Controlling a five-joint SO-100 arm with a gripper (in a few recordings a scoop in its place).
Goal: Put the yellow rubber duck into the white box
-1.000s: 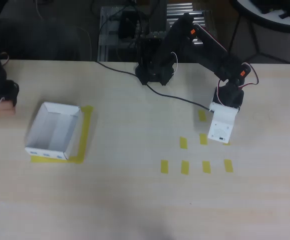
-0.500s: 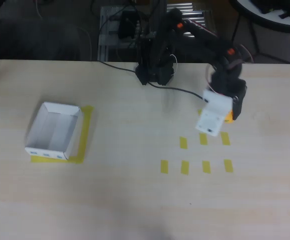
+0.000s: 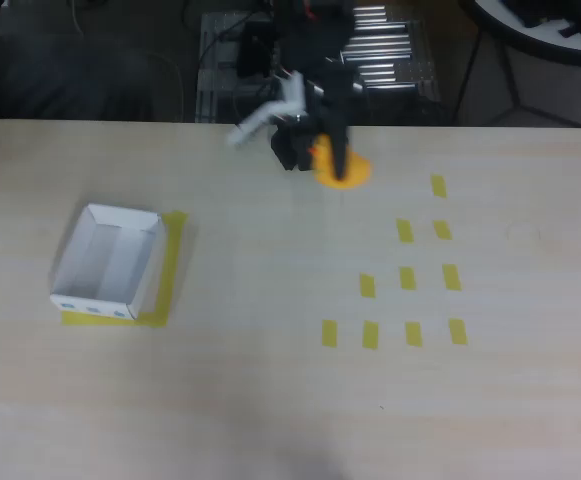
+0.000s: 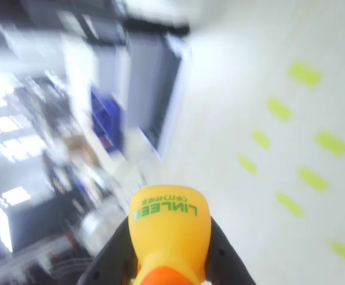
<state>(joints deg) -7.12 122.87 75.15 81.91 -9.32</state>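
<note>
blurred room behind; gripper (image 4: 171, 252) clamps yellow rubber duck (image 4: 170, 228) (head cropped)

You have the yellow rubber duck (image 3: 342, 168) off the table at the far edge, centre-right in the overhead view, blurred there. In the wrist view the duck (image 4: 169, 228) sits pinched between dark fingers, its flat yellow underside with green lettering facing the camera, an orange part below. The white box (image 3: 107, 262) rests open and empty, well apart at the left, blue marks on its near wall.
</note>
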